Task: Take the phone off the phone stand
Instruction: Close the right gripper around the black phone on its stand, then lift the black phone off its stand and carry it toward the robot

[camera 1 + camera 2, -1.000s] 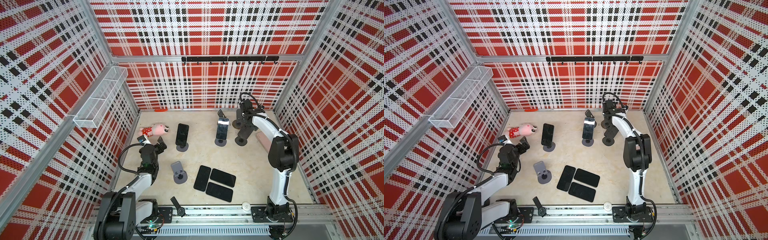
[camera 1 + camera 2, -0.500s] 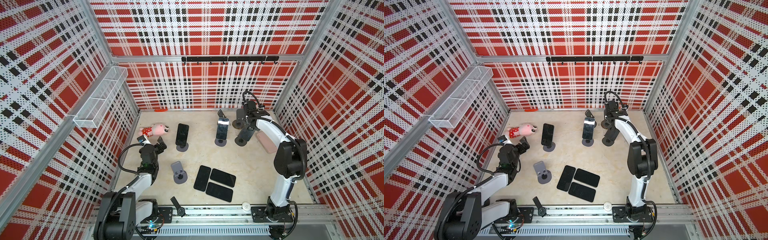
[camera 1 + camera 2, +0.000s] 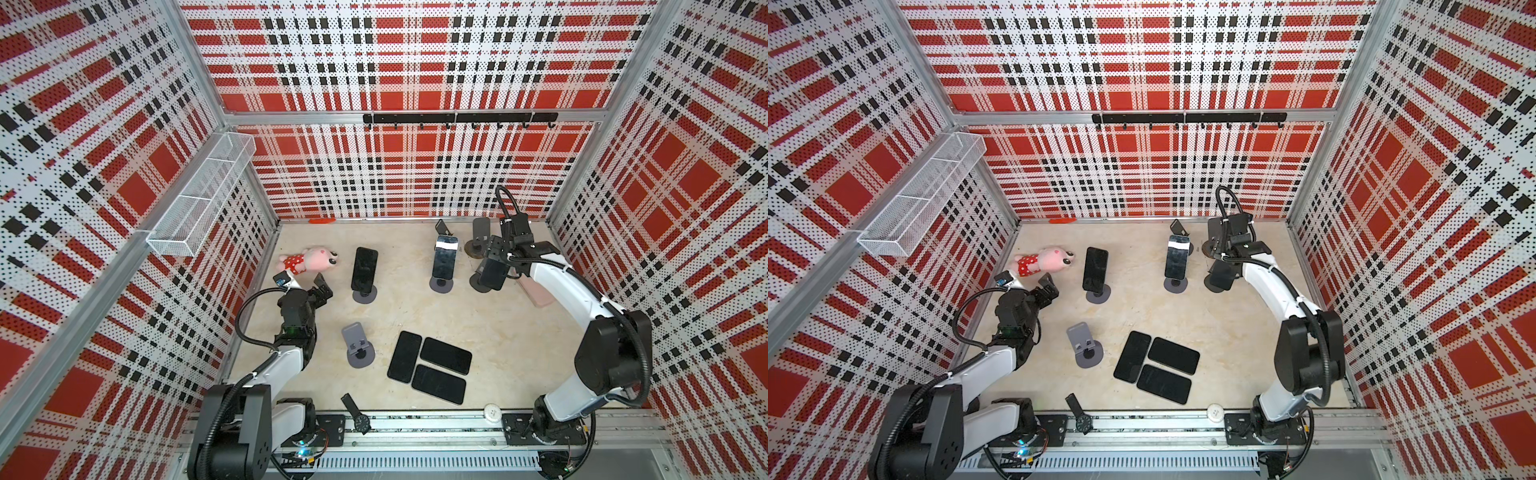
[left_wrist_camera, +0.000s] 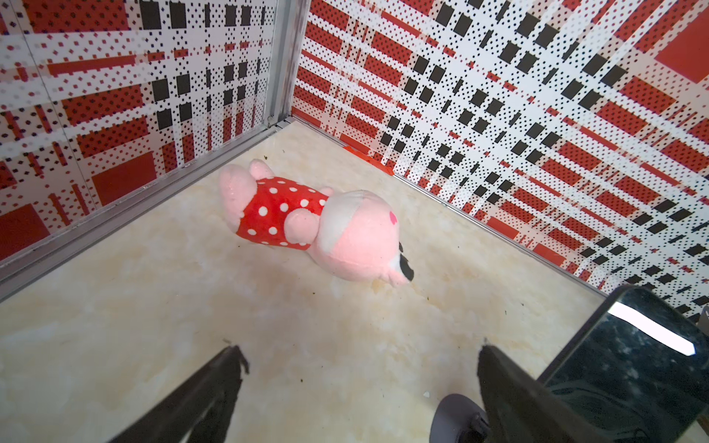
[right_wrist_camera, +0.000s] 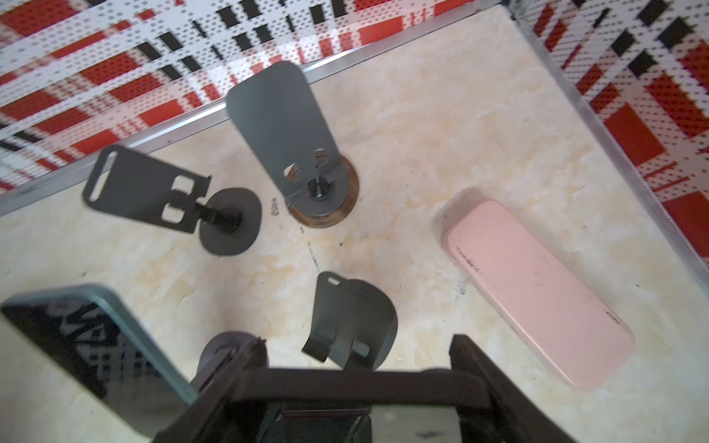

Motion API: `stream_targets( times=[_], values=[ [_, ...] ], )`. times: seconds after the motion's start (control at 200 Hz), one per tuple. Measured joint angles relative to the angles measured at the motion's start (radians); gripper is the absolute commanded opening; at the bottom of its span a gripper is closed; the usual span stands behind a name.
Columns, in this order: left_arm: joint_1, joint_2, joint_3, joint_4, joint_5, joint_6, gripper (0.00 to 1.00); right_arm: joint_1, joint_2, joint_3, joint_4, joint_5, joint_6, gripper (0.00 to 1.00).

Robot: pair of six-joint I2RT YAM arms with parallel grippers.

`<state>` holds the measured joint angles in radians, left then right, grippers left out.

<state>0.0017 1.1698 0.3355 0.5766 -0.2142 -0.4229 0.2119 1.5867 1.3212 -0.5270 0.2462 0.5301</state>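
- Watch [image 3: 357, 417] lies nearest, on the front rail, out of the way.
- Three dark phones [image 3: 445, 360] lie flat on the floor just past it, close together.
- An empty grey stand [image 3: 356, 345] sits beside them.
- The left gripper [image 4: 358, 354] hangs low over the floor. Its fingers are wide apart and hold nothing. The plush toy [image 4: 307, 222] lies near it.
- Two more phones stand up on stands: a left phone [image 3: 365, 270] and a middle phone [image 3: 444, 259].
- Farther back, the right gripper [image 3: 493, 266] has its fingers squeezed on the sides of the phone [image 5: 356, 389]. The phone hangs just above its phone stand [image 5: 351, 322]. I think it is off the little hooks.
- The phone could slip if the squeeze is weak, because it looks smooth and is held only by its edges.
- It could knock the phone stand over if it swings low. It could bump the middle phone if it goes sideways.
- A pink case [image 5: 537, 291] lies flat close by, so the phone could land on it if it is set down there.
- Two empty stands [image 5: 284, 130] wait farthest back, by the wall.
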Motion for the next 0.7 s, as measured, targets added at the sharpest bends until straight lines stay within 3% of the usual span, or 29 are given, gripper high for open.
stream_targets(
  times=[0.266,0.416,0.701],
  values=[
    [0.005,0.000,0.000,0.000,0.000,0.000,0.98,0.036,-0.113,-0.151,0.072,-0.133,-0.123,0.69],
    [0.005,0.000,0.000,0.000,0.000,0.000,0.98,0.131,-0.106,-0.163,0.071,-0.144,-0.208,0.70],
    [0.008,-0.010,0.000,-0.001,0.000,-0.001,0.98,0.282,-0.021,-0.171,0.074,-0.268,-0.384,0.68]
  ],
)
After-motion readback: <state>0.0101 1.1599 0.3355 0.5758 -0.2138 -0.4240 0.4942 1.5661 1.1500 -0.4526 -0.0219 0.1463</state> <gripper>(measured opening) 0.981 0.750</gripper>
